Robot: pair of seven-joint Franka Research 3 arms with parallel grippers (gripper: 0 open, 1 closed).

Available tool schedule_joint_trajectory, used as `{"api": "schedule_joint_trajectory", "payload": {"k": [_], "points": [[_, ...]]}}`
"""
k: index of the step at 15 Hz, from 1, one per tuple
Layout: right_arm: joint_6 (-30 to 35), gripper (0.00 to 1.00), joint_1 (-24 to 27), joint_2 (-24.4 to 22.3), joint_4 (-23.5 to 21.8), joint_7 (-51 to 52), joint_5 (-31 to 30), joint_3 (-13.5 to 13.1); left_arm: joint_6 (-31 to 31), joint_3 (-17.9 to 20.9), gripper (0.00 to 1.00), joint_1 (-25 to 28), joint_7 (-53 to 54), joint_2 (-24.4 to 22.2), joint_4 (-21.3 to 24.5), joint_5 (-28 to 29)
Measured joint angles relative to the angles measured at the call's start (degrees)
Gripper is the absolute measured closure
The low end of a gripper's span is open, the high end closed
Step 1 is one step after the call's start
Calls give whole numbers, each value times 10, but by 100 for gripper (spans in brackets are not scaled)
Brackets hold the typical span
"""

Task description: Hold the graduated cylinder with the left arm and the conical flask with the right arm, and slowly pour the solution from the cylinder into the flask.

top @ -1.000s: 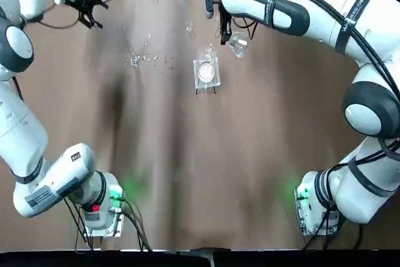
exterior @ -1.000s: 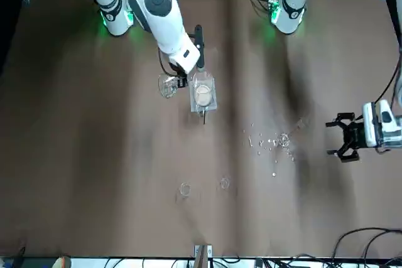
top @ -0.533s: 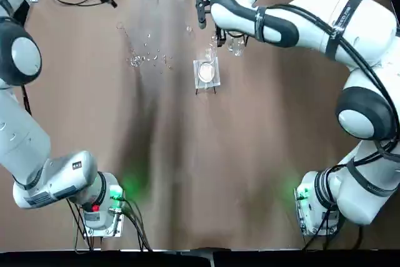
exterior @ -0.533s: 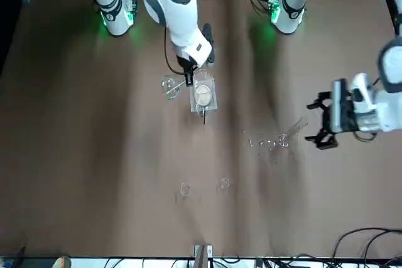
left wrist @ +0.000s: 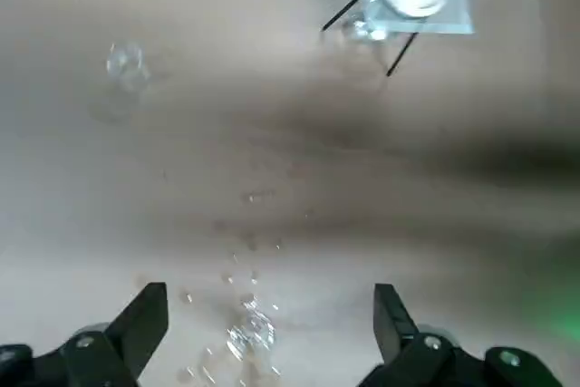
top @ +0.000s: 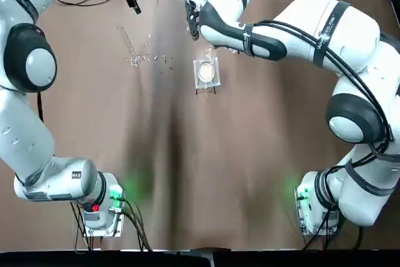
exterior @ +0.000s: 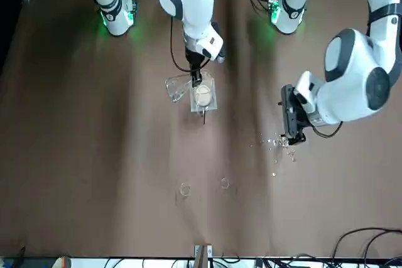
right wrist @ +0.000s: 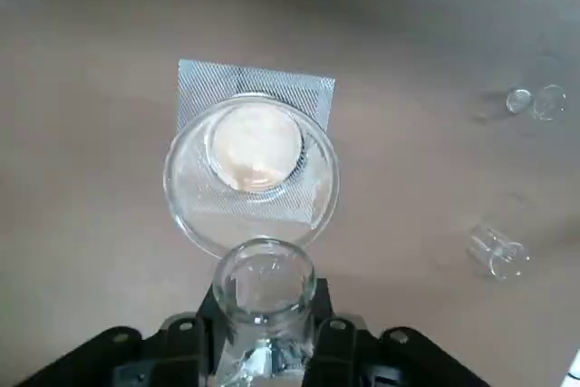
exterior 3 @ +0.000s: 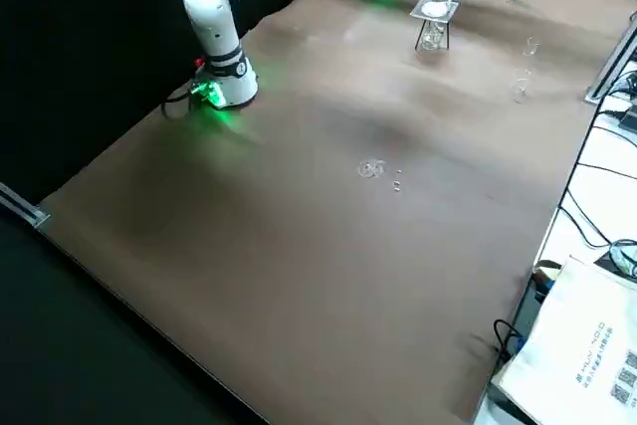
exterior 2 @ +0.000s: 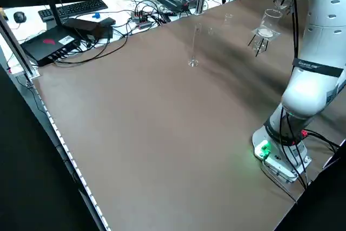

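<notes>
Right gripper (right wrist: 263, 337) is pinched on the neck of the conical flask (exterior: 178, 87). The flask is tilted, just beside the beaker (right wrist: 252, 178) on its white square stand (right wrist: 256, 88), on the side away from the cylinder. The flask is off the table (exterior: 94, 155).

Graduated cylinder (exterior 2: 193, 44) stands upright on its small foot, well apart from the beaker, toward the robot's left. Tiny glass bits (exterior: 267, 142) lie scattered round its foot. Left gripper (left wrist: 267, 319) hangs over the cylinder with fingers (left wrist: 149, 314) spread wide and holds nothing. Two small glass cups (exterior: 184, 189) sit beyond the beaker, away from the robot's bases.

Step in hand, I'd say: left arm closing in to grasp the cylinder. Pouring not begun.

Risks:
- The cylinder is slim and tall, so a finger brushing it on the way down would likely tip it and spill the solution.
- Glass bits under the foot may make it skid or rock.
- The flask is close to the beaker, so a swing could knock the stand.
- A neck-only grip on a tilted flask may slip.
</notes>
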State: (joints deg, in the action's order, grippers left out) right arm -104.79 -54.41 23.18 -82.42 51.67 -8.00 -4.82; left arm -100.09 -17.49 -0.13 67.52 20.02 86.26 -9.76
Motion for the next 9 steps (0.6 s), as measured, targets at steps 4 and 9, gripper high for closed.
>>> {"api": "schedule_joint_trajectory", "payload": {"k": [4,9], "points": [[13,60,-14,0,3,-1,-45,0,-2,-2,0,-22,-169,-1,-1,45],[29,60,-28,0,7,-2,-92,0,-1,-8,0,-30,-369,-17,-6,96]]}}
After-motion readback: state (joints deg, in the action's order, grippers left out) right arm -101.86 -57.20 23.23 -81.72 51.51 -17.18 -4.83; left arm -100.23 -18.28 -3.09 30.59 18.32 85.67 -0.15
